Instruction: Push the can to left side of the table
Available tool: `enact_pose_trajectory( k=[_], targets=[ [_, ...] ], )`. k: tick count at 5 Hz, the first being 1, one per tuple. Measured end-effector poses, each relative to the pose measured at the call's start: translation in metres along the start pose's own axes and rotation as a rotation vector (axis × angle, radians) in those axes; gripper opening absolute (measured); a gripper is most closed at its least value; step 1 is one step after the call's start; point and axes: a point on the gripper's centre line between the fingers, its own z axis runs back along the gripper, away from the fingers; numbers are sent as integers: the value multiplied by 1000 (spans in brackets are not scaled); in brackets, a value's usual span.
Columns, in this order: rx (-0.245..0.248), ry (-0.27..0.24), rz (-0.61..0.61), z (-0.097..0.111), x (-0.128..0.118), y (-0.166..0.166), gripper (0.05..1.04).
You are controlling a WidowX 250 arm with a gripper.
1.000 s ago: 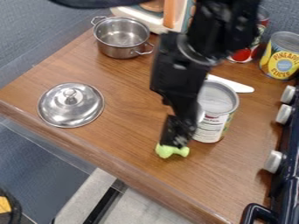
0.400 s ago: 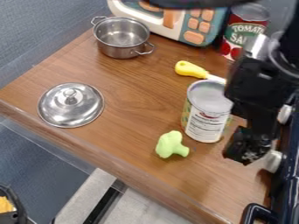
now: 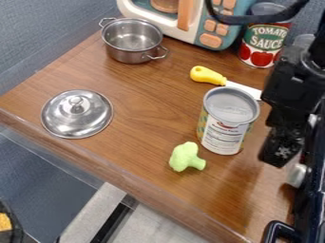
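The gripper (image 3: 277, 154) hangs low over the right part of the table, to the right of the can and apart from it; how its fingers stand cannot be made out. A can (image 3: 225, 128) with a white label stands upright right of the table's middle. The wooden table (image 3: 136, 118) has its left side taken up partly by a metal lid.
The metal lid (image 3: 77, 114) lies at the left, with a steel pot (image 3: 132, 40) behind. Green toy broccoli (image 3: 186, 157) lies just left of the can's base. A yellow-handled knife (image 3: 208, 76), tomato can (image 3: 262, 42) and toy oven (image 3: 184, 19) are behind; a stove (image 3: 311, 190) borders the right.
The gripper has moved from in front of the can and broccoli to the can's right side. The can, broccoli, lid and pot have stayed put.
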Motion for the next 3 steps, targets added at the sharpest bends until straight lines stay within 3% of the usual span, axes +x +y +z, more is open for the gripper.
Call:
enact_pose_trajectory(
  k=[2,3],
  targets=[
    [73,-50,10,-27,23,-10,1001],
    [86,-64,17,-33,39,-14,1001]
  ],
)
